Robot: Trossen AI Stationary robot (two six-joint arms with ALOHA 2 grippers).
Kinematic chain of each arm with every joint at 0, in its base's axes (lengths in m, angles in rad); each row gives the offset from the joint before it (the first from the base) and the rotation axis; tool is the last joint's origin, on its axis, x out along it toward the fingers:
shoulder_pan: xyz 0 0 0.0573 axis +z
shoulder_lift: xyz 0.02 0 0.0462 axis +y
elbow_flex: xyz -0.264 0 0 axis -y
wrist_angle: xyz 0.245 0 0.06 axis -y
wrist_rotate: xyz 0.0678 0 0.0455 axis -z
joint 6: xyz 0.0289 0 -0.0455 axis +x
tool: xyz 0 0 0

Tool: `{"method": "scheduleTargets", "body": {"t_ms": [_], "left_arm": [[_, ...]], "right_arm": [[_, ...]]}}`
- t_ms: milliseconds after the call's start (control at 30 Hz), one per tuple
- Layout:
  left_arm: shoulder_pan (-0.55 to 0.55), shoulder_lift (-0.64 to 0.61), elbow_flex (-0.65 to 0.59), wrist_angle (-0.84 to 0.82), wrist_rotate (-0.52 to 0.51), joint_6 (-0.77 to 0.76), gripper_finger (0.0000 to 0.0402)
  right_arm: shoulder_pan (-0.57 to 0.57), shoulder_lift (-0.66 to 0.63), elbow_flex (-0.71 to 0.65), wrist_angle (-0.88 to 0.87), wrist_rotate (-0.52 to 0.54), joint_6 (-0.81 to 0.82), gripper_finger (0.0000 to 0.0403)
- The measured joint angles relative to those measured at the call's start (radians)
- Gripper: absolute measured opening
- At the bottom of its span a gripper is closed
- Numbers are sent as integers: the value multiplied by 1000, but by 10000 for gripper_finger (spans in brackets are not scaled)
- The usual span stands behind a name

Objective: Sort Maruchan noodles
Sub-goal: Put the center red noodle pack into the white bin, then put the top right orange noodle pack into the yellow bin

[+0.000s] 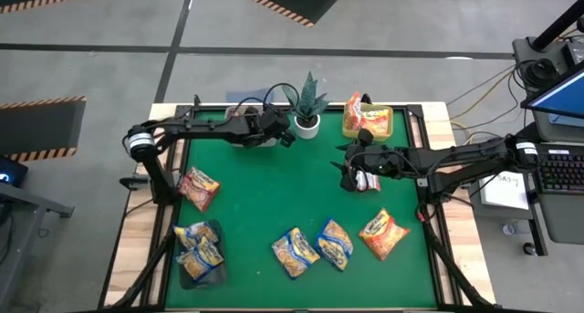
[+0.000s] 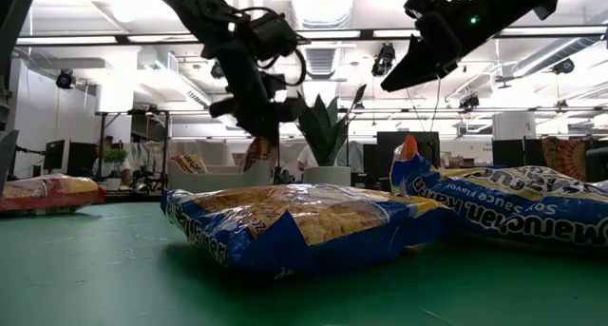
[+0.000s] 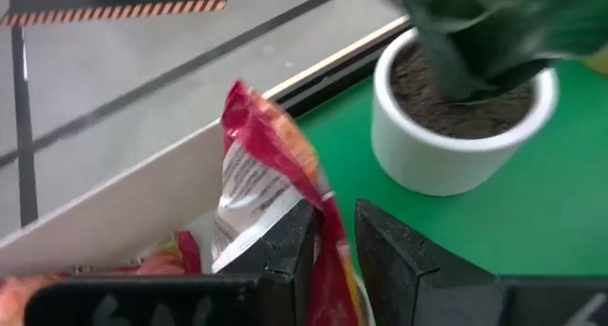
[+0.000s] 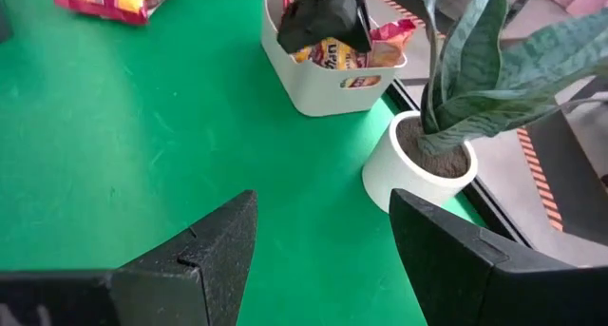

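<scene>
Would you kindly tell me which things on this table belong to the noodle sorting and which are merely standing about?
Job:
- loose noodle packets
- red packet in left claw
- white bin
- yellow bin holding packets
- dark tray with blue-yellow packets
- right claw, open

Idle:
- potted plant

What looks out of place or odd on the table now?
One red packet stands upright over the white bin, pinched in the left tool, not lying inside. A potted plant stands among the noodles.
</scene>
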Motion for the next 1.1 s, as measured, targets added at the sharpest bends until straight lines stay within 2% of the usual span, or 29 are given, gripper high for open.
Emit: {"method": "scheduleTargets", "body": {"t_ms": [233,533,600,667,800,867,967,1100], "left_arm": [[-39,-56,13,0,-6,116,61],[-164,-166,3,-8,14,355,61],[-202,-184,-1,-8,61,434,61],[-242,-193,-5,-8,160,511,61],[-309,-195,-7,-7,461,644,61],[-334,-194,-7,8,561,679,61],[-352,-194,-7,33,583,709,61],[-351,-195,-7,21,580,721,61]], "right_arm": [[0,-43,0,-6,-2,85,228],[1,-43,0,-115,-86,383,228],[2,-33,0,-149,-100,439,228],[2,-23,0,-176,-115,487,228],[2,-13,0,-217,-121,555,228],[2,-12,0,-227,-151,576,228],[2,-12,1,-231,-199,614,228],[2,-7,36,-334,-218,672,228]]}}
